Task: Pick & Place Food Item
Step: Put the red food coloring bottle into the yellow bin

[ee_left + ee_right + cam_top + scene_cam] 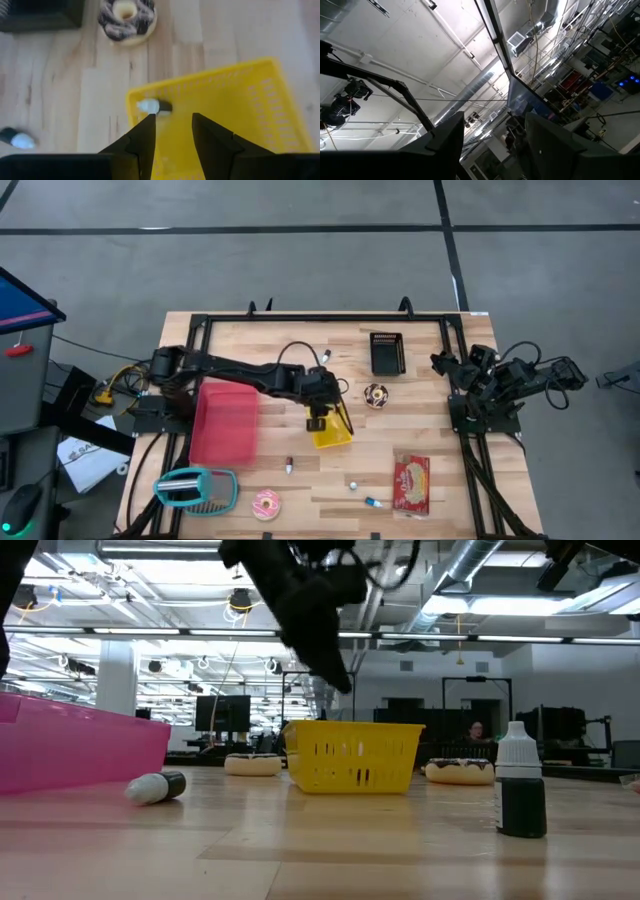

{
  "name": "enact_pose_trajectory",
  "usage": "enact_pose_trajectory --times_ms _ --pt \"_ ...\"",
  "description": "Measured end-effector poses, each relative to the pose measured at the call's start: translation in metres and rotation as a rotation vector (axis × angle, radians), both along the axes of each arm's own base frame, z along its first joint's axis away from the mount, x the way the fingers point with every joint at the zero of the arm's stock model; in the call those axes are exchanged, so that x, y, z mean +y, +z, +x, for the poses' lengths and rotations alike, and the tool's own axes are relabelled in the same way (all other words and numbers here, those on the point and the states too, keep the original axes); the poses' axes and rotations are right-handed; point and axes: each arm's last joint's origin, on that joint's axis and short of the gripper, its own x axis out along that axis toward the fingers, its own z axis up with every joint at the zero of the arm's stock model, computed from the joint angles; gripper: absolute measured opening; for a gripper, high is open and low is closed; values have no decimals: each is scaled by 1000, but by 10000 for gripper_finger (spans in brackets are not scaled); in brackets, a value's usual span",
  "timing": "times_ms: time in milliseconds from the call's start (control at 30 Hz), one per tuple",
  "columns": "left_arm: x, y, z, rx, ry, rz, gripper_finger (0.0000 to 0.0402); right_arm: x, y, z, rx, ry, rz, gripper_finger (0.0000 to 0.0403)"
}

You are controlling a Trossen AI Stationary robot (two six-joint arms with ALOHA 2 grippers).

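Observation:
A yellow basket [331, 427] stands on the wooden table near its middle. Inside it a small bottle [154, 106] with a white cap and dark body lies on its side by one wall. My left gripper [172, 117] hangs open above the basket [235, 95], slanting down, with nothing between its fingers. A chocolate-iced doughnut [376, 394] rests flat on the table beyond the basket, and a pink-iced doughnut [267, 504] lies near the front edge. My right gripper [495, 122] is folded back at the table's right, open and pointing up at the ceiling.
A pink bin [224, 422] stands left of the basket, under my left arm. Also on the table are a black tray [386, 352] at the back, a red packet [411, 483] front right, a teal object [195, 487] front left, and loose small bottles [290, 466], [372, 502].

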Motion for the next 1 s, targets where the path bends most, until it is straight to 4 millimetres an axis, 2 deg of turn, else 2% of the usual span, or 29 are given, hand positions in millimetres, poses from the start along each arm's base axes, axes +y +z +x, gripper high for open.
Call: enact_pose_trajectory --times_ms 100,267,400,500,667,767,833,1000 --pt "-5 18 -12 -3 -28 -52 124 0 0 0 -5 1 1 203" --pt "-24 53 -45 14 -164 -186 124 1 1 -1 -9 9 3 203" --pt "-54 73 -77 -29 -306 -237 124 2 1 0 -11 25 4 203" --pt "-77 73 -99 -16 -358 -229 124 3 1 0 -11 31 6 203" --pt "-110 49 -119 72 -363 -233 124 4 1 1 -5 30 10 203" --pt "-130 27 -125 105 -402 -156 124 4 1 2 -5 26 12 203" --pt "-137 10 -127 146 -420 -64 124 4 1 2 -8 25 13 203" --pt "-138 -26 -119 208 -447 55 124 4 1 3 -1 18 18 203"
